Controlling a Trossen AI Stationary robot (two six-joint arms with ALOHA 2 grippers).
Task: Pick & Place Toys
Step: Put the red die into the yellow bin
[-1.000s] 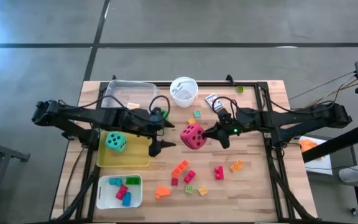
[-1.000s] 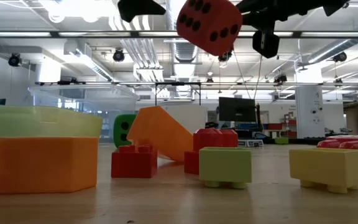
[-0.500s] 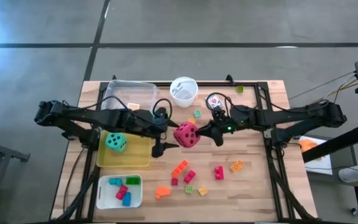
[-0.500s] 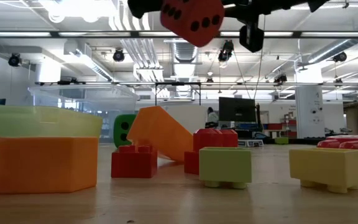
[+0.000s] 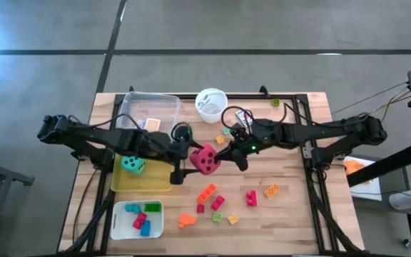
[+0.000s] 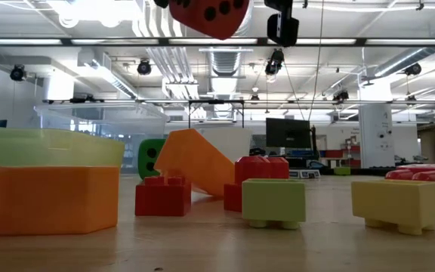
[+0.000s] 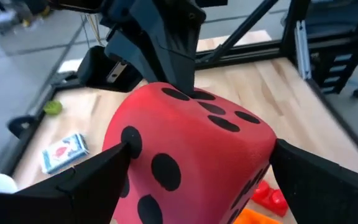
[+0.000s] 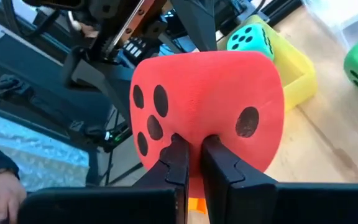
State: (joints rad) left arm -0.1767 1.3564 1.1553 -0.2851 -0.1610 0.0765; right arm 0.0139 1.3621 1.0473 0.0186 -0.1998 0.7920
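- As the red die is pinched aloft above the table by the closed right hand, soft, light foam is inferred.
- The left hand is spread open around it; opposite flat faces are recommended for gripping.

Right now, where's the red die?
High view: the red die is off the table near its middle, pinched by the right gripper, beside the yellow tray.
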